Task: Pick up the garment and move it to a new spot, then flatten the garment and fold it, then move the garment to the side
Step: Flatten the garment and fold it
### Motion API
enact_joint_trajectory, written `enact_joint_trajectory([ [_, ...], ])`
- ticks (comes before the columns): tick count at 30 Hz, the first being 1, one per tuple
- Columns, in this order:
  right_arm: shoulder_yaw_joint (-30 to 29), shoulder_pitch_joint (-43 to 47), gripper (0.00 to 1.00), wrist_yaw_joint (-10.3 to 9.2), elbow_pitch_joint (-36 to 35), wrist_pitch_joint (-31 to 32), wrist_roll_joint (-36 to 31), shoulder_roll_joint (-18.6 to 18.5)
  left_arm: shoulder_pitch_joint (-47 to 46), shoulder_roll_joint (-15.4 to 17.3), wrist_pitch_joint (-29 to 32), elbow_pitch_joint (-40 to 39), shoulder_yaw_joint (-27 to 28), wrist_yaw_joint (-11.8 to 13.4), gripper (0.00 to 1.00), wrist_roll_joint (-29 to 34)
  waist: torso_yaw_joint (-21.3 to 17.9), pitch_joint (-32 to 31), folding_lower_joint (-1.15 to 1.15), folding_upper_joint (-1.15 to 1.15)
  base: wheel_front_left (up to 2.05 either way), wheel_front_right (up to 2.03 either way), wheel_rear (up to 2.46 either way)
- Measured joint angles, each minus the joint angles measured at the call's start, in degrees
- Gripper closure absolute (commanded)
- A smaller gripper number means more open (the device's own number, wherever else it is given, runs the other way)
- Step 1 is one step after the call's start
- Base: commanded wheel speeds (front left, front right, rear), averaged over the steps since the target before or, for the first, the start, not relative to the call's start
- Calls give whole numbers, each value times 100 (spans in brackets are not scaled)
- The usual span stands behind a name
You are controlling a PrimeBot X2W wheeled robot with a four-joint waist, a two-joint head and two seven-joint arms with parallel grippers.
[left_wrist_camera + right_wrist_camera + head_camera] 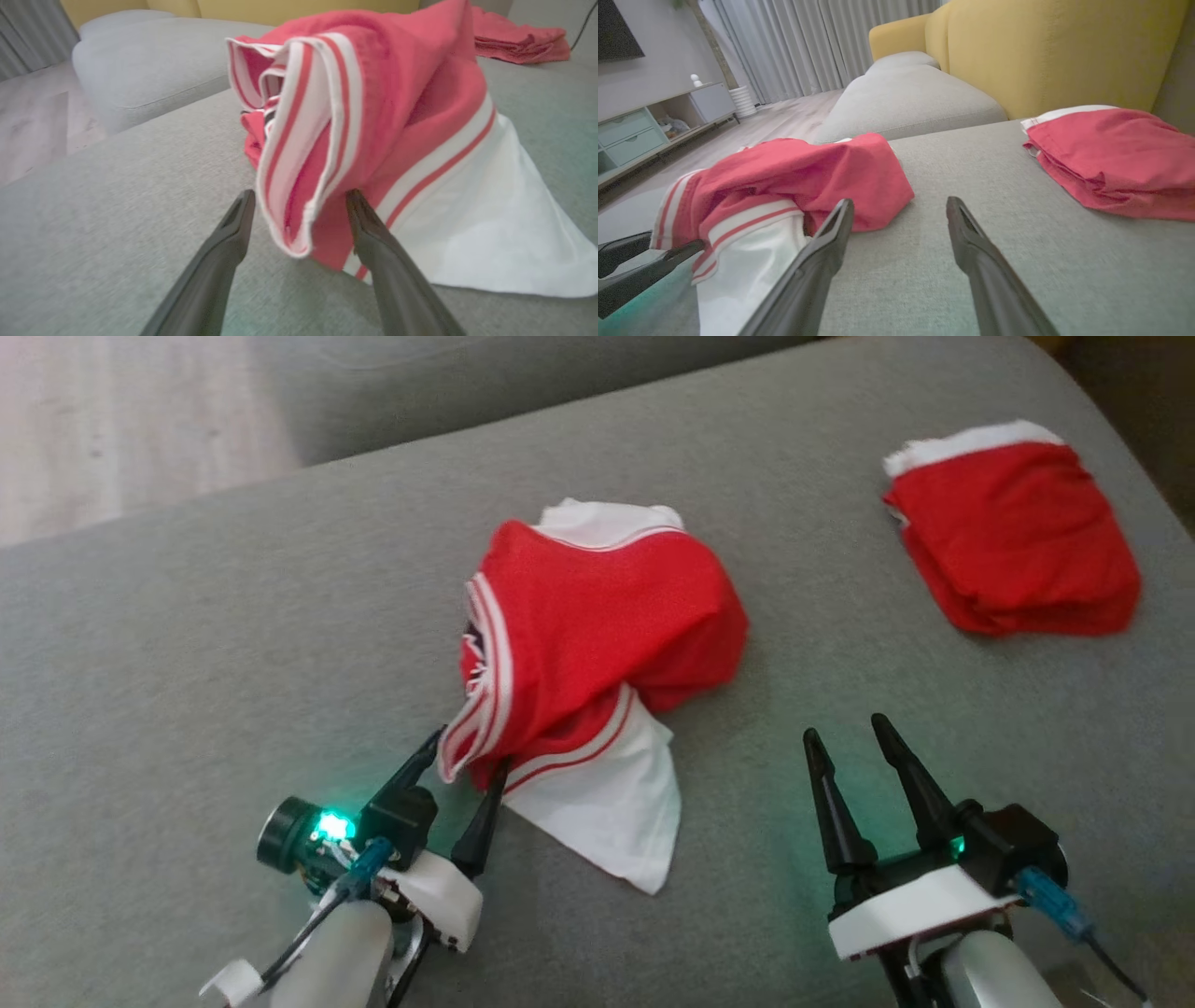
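Note:
The garment (597,616), red with white panels and red-and-white striped trim, lies crumpled in a heap mid-cushion. My left gripper (470,751) is open at the heap's near left corner. In the left wrist view the striped hem (299,163) hangs down between the two spread fingers of the left gripper (300,193), and neither finger is pressed on it. My right gripper (844,726) is open over bare cushion to the right of the garment (808,172), with nothing between its fingers (831,247).
A second red garment (1013,551), folded, lies at the far right of the grey cushion (233,644). Another grey cushion (467,383) lies beyond, with wooden floor (112,420) at the far left. A yellow backrest (1064,46) rises behind the folded garment.

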Motion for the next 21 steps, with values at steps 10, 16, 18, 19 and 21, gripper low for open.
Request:
enact_joint_trajectory([
  [10, 4, 17, 0, 0, 59, 0, 12, 13, -34, 63, -1, -1249, -943, -185, 100, -1037, -539, -82, -1, 0, 0, 0, 0],
  [16, 5, 93, 0, 0, 91, 0, 26, 18, -1238, 69, 22, -1925, -1997, -192, 100, -2926, -661, -342, -1, 0, 0, 0, 0],
  [18, 9, 93, 0, 0, 94, 0, 26, 18, -2011, 162, 36, -2048, -2033, -192, 100, -3350, -699, -409, -2, 0, 0, 0, 0],
  [19, 9, 97, 0, 0, 94, 0, 26, 18, -2416, 208, 76, -2091, -2039, -192, 100, -3485, -714, -440, -2, 0, 0, 0, 0],
  [21, 0, 118, 0, 0, 94, 0, 27, 18, -3154, 264, 75, -2109, -2008, -192, 100, -3622, -714, -485, -2, 0, 0, 0, 0],
])
